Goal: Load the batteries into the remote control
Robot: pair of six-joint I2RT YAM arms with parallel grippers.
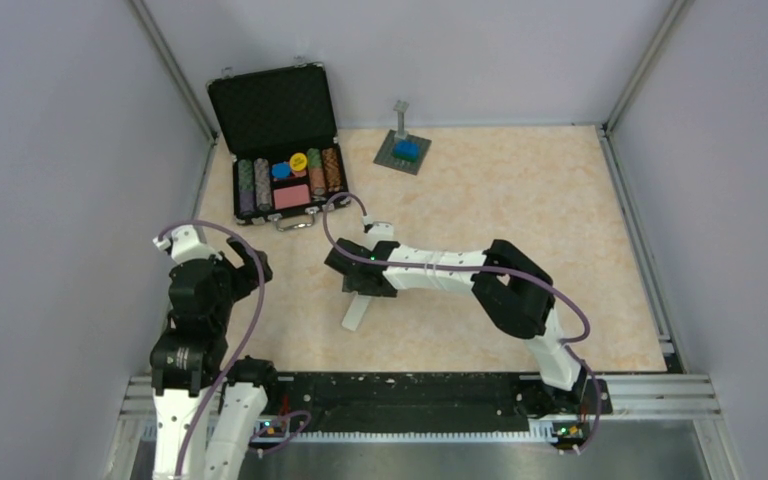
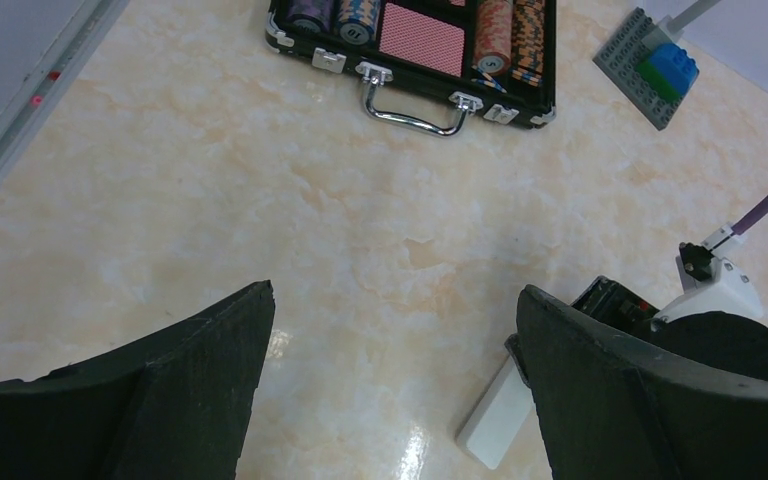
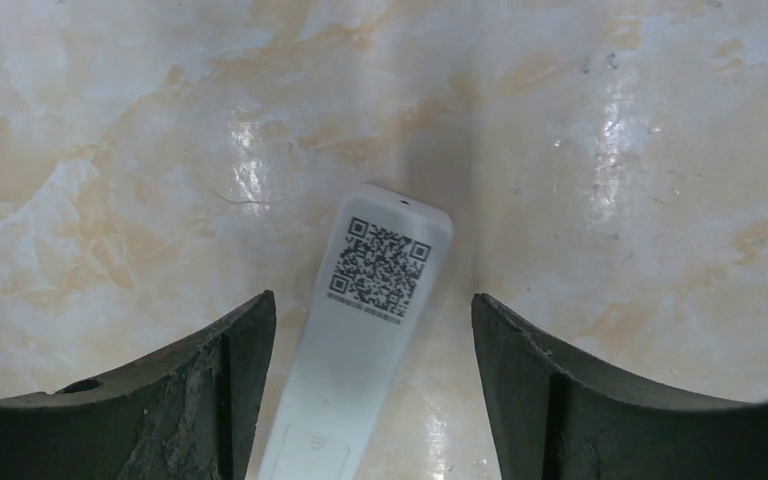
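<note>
On table [image 1: 520, 200] centre: right gripper [image 3: 370, 305] straddles remote control [image 3: 360, 340], jaws apart, not touching. Left gripper [image 2: 395, 295] spread wide, empty, nearby. Remote lies back-up, QR label [image 3: 380, 268] showing. Batteries not visible. Step looks like grasping the remote; next: close squarely on its long edges.

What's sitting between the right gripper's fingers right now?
Between the right gripper fingers lies the remote control, QR label up; the right wrist view shows it.

The top camera looks steeply down over the whole table [image 1: 520, 200] from behind. The left wrist view slants forward across it; the right wrist view faces straight down, close. All share the remote control [image 3: 375, 300].
</note>
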